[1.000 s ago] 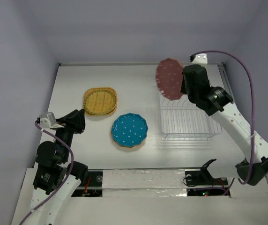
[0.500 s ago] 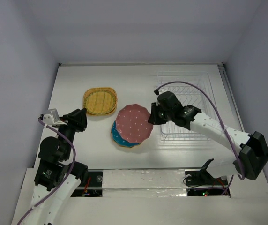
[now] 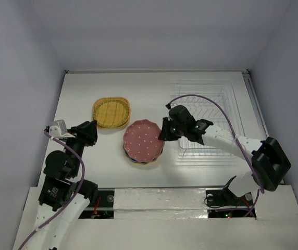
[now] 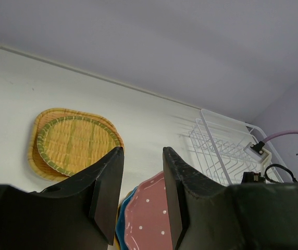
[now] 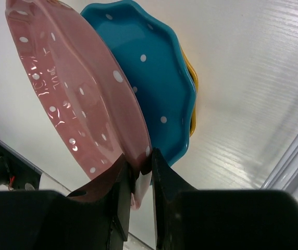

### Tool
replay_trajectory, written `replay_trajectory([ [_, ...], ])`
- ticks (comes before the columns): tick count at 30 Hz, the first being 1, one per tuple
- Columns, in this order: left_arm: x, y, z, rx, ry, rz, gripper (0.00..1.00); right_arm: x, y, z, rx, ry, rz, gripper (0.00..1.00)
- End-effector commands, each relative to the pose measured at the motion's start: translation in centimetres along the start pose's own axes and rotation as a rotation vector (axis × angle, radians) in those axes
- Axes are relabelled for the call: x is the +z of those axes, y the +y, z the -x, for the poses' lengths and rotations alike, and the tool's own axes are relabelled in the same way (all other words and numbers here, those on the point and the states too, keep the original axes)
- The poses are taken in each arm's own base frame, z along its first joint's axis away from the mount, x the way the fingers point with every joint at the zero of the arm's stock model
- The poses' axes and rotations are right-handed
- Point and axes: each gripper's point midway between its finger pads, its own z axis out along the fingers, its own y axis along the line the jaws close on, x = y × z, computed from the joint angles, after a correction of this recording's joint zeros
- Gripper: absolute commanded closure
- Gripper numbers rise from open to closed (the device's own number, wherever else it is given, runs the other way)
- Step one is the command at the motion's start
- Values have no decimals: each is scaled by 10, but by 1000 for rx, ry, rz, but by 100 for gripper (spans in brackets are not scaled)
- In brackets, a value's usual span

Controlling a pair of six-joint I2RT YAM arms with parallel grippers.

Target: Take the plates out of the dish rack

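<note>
1. The right jaws are pinching the rim of the dusty red plate [image 5: 71,99] and holding it at a tilt over the blue plate [image 5: 151,78]. The blue plate is lying on the orange plate [image 5: 193,101] near the middle of the bench [image 3: 76,94]. Whether red is touching blue cannot be told.
2. Letting go at this tilt is risking a drop. The free edge could be slapping down on the scalloped blue rim and chipping it, or the plate could be sliding off the stack.
3. The pinch is taking in only a thin strip of rim, so the plate may be pivoting in the grip while going down and landing off-centre.
4. One finger is sitting under the red plate. Pulling it out sideways could be dragging the stack with it.
5. The left jaws are standing spread and gripping nothing, above the bench's left side near the two tan plates [image 4: 73,140], which are nesting one in the other.
6. The dish rack [image 3: 207,139] is standing at the right and showing no plates in any view, so the red plate is looking like the final one out.
</note>
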Motion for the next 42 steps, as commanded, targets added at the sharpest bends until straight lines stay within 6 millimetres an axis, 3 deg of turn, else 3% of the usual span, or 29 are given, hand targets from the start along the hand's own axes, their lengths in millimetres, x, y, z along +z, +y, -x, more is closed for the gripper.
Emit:
replay_trajectory([
  [1, 4, -5, 2, -9, -7, -13, 67, -4, 41, 39, -6, -128, 137, 93],
  [3, 5, -4, 0, -7, -1, -11, 67, -1, 34, 33, -17, -117, 93, 88],
  [4, 5, -4, 0, -7, 0, -10, 67, -1, 31, 32, -19, -118, 79, 79],
  [8, 4, -4, 2, -7, -7, -13, 64, 0, 23, 23, -36, -100, 45, 60],
  [15, 2, -4, 3, -4, -3, -11, 59, 5, 20, 1, -94, -45, 4, 53],
  [18, 2, -4, 4, 2, 3, -9, 53, -1, 18, 1, -112, -70, -36, 42],
  [19, 3, -4, 3, 6, 5, -7, 51, -4, 19, 5, -115, -82, -38, 32],
  [23, 4, -5, 4, 8, 15, -3, 39, -30, 32, 22, -144, -165, -45, 12],
  [25, 5, -5, 4, 10, 21, 0, 34, -53, 51, 38, -160, -230, -7, 8],
  [27, 4, -9, 12, 11, 15, -3, 23, -73, 59, 54, -175, -304, 0, 9],
  [28, 4, -10, 15, 14, 12, -4, 20, -100, 71, 67, -175, -379, 39, 20],
  [29, 1, -14, 26, 12, -5, -12, 16, -120, 75, 81, -184, -459, 46, 33],
  [30, 0, -16, 31, 15, -9, -14, 14, -139, 78, 90, -183, -516, 65, 59],
  [31, -1, -19, 38, 18, -16, -17, 12, -182, 82, 102, -162, -618, 119, 100],
  [34, -12, -30, 71, 32, -62, -38, 5, -256, 74, 118, -143, -818, 161, 100],
  [35, -18, -36, 88, 27, -92, -51, 1, -302, 61, 122, -109, -939, 170, 100],
  [37, -25, -41, 101, 22, -121, -64, 1, -341, 44, 122, -66, -1040, 164, 100],
  [38, -30, -45, 112, 15, -152, -77, 1, -372, 25, 120, -21, -1119, 144, 100],
  [41, -40, -48, 127, 12, -208, -101, 1, -411, -7, 110, 78, -1223, 119, 100],
  [42, -43, -48, 129, 16, -218, -104, 1, -414, -14, 107, 95, -1238, 110, 100],
])
